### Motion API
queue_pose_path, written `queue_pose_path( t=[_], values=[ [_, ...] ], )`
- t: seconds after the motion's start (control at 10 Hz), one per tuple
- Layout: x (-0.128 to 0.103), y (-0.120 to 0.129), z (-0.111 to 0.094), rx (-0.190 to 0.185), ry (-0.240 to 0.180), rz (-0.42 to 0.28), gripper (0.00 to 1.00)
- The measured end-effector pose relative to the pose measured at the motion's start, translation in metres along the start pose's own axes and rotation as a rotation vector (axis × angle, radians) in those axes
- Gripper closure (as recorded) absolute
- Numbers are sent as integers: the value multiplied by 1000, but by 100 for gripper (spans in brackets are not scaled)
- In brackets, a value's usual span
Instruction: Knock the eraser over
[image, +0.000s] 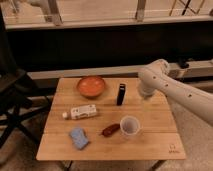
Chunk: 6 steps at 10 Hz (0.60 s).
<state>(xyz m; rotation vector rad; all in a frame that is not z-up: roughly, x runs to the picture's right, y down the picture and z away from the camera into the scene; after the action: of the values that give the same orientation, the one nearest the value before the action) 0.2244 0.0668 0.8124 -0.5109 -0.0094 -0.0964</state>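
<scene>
Camera view, wooden table (150, 145) before dark wall (100, 50), eraser (121, 94) upright, jaws near it, whether clenched cannot tell.

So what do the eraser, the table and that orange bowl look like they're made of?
Eraser: matte black block, likely rubber or foam. Table: pale wood, plank seams showing. Bowl: smooth orange, plastic or glazed ceramic, cannot tell which. The claw hovers beside the eraser, apart from it.
</scene>
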Motion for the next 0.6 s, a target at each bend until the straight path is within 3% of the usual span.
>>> queue_pose_path(
  t=[0.5, 0.6],
  values=[
    [-4, -6, 10, 0, -12, -26, 23],
    [-6, -7, 12, 0, -18, -34, 29]
  ],
)
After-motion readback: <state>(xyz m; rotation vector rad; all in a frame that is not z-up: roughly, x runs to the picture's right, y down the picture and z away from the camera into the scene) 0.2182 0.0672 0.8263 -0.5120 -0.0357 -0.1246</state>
